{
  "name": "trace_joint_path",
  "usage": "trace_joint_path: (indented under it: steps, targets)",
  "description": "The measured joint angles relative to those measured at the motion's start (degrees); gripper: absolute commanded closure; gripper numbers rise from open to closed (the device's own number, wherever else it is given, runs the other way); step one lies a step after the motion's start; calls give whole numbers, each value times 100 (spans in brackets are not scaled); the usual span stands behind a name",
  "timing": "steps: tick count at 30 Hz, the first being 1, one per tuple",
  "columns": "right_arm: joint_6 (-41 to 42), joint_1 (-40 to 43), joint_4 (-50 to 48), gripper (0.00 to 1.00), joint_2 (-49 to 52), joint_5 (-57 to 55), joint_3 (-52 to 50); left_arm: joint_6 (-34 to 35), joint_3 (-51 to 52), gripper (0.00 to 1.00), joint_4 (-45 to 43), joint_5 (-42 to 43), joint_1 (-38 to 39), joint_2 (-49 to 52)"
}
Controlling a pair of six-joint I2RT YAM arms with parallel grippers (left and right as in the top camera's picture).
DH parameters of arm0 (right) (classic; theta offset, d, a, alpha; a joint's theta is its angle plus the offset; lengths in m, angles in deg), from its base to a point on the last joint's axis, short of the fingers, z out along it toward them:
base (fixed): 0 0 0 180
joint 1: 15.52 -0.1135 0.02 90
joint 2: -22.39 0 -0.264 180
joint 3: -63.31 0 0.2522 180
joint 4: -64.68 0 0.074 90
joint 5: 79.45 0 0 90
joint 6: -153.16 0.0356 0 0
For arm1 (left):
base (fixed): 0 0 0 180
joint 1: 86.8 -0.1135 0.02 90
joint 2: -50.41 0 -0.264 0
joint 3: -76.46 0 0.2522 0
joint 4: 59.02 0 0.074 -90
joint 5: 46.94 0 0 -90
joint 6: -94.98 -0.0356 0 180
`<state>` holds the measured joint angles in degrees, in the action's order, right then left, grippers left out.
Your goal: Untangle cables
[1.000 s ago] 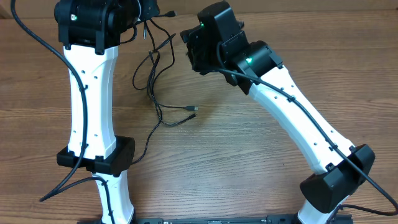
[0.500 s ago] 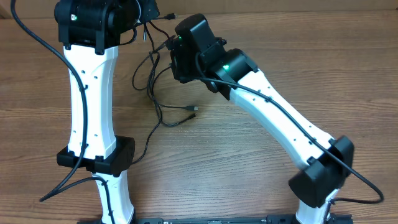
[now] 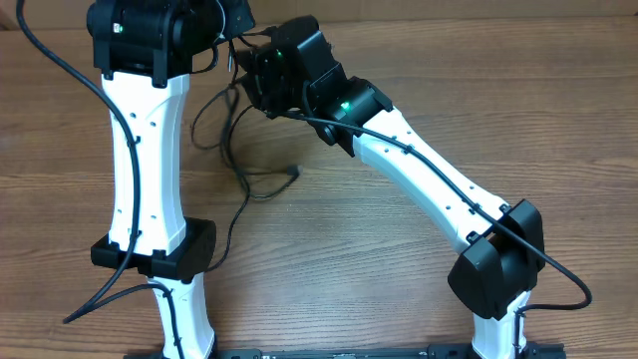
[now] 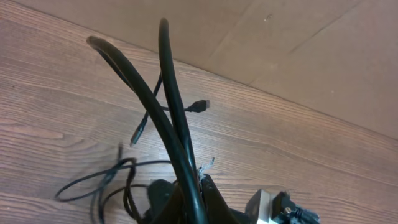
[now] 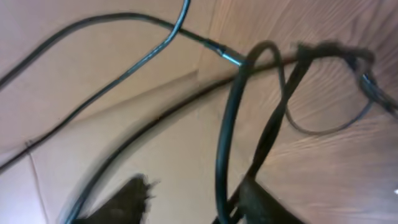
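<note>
Cables (image 4: 184,155) — thin black round strands, limp, slightly glossy. Bundle raised at far side of table (image 3: 329,259), between arms. Loose loops trail on matte wood grain, small plug (image 3: 295,172) lies free. Left gripper (image 4: 186,202) looks pinched on two strands. Right gripper (image 3: 256,82) in same bundle — closure unclear, view blurred. Risk: pulling apart cinches crossing into knot, or slick strand slips out.

Cables (image 3: 242,182) on table (image 3: 419,299) — just right of left arm (image 3: 145,150)
</note>
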<state>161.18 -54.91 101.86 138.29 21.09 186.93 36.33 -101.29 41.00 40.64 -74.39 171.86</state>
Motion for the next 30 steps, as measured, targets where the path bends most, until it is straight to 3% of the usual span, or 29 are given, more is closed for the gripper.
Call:
trace_joint_path:
  steps: [6,8,9,10,13,22,30]
  targets:
    - [-234,-2,649,51,2,-101,0,0,0,96,52,0,0,0]
    - [-247,-9,903,71,11,-269,0,0,0,96,57,0,0,0]
    - [-299,-13,962,89,13,-352,-2,0,0,96,55,0,0,0]
    - [-361,-13,968,96,15,-420,-2,0,0,96,55,0,0,0]
    - [-398,-13,977,96,20,-555,-2,0,0,96,57,0,0,0]
    - [-1878,-11,1154,96,52,-807,-2,-160,0,96,164,229,-142,-22]
    - [-2634,356,1869,96,-13,-1154,-2,-232,33,96,393,852,-1624,-726]
